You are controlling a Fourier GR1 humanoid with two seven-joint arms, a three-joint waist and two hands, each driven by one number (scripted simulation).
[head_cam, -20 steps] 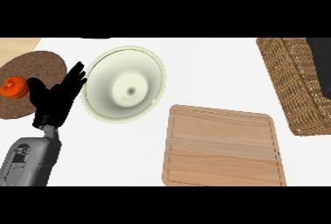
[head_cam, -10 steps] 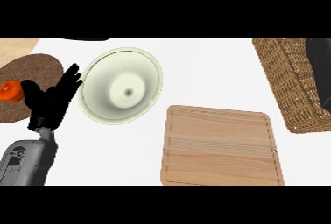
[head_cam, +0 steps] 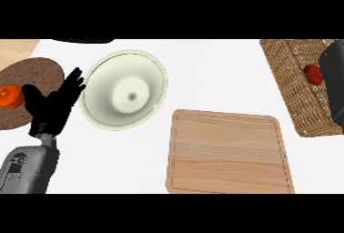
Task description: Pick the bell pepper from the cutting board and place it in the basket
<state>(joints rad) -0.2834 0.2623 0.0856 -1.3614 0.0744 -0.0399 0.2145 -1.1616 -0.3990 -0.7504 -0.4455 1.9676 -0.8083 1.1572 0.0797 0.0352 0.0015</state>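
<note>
The red bell pepper [head_cam: 311, 73] shows inside the wicker basket [head_cam: 290, 91] at the right edge of the head view. A dark grey part of my right hand or arm [head_cam: 334, 82] lies right beside it and hides the pepper's right side. The wooden cutting board [head_cam: 228, 154] at the lower middle has nothing on it. My left hand [head_cam: 52, 105] stays open at the left, fingers up, between the brown mat and the plate.
A pale green plate [head_cam: 128, 91] stands left of centre. At the far left a round brown mat [head_cam: 30, 75] carries an orange object [head_cam: 9, 95]. A dark shape [head_cam: 84, 41] sits at the top edge.
The red pepper has come into view at the right edge in the basket. The left hand has kept its pose.
</note>
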